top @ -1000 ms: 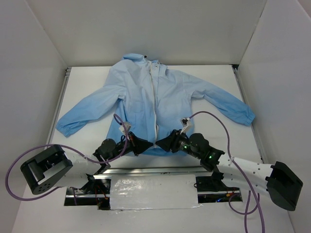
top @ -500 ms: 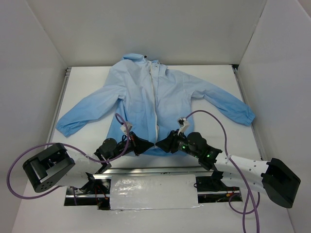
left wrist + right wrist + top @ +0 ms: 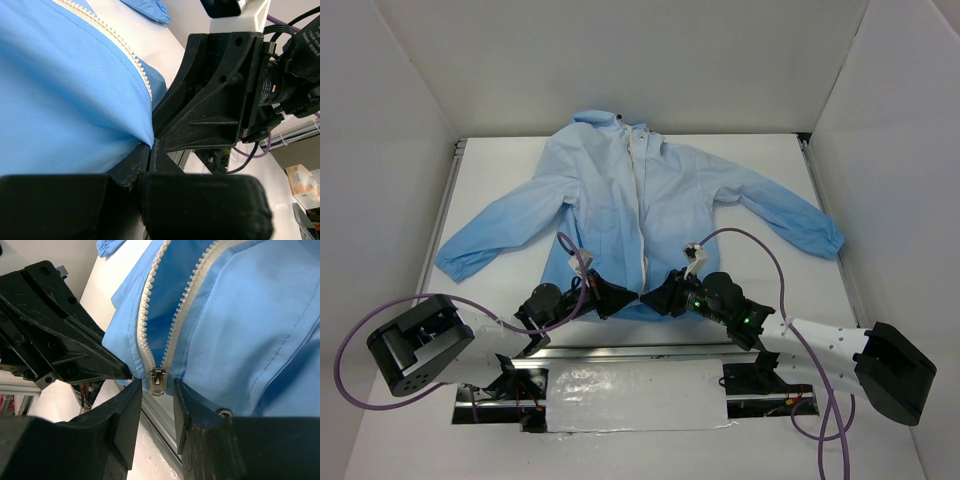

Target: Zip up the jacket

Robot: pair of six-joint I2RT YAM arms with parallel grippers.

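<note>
The light-blue jacket (image 3: 640, 205) lies flat on the table, collar at the far side, its whitish zipper strip (image 3: 642, 225) running down the front centre. My left gripper (image 3: 632, 298) is shut on the jacket's bottom hem just left of the zipper; the wrist view shows the fabric (image 3: 65, 95) pinched at the fingertips (image 3: 150, 142). My right gripper (image 3: 646, 297) is open at the hem, its fingers on either side of the metal zipper slider (image 3: 158, 381), which sits at the bottom of the two tooth rows. The two grippers' tips are almost touching.
The jacket's sleeves spread to the left (image 3: 455, 262) and right (image 3: 825, 240). A metal rail (image 3: 620, 352) runs along the table's near edge, just behind both grippers. White walls enclose the table on three sides.
My right gripper has closed a little around the zipper's bottom end. My left gripper has stayed in place on the hem.
</note>
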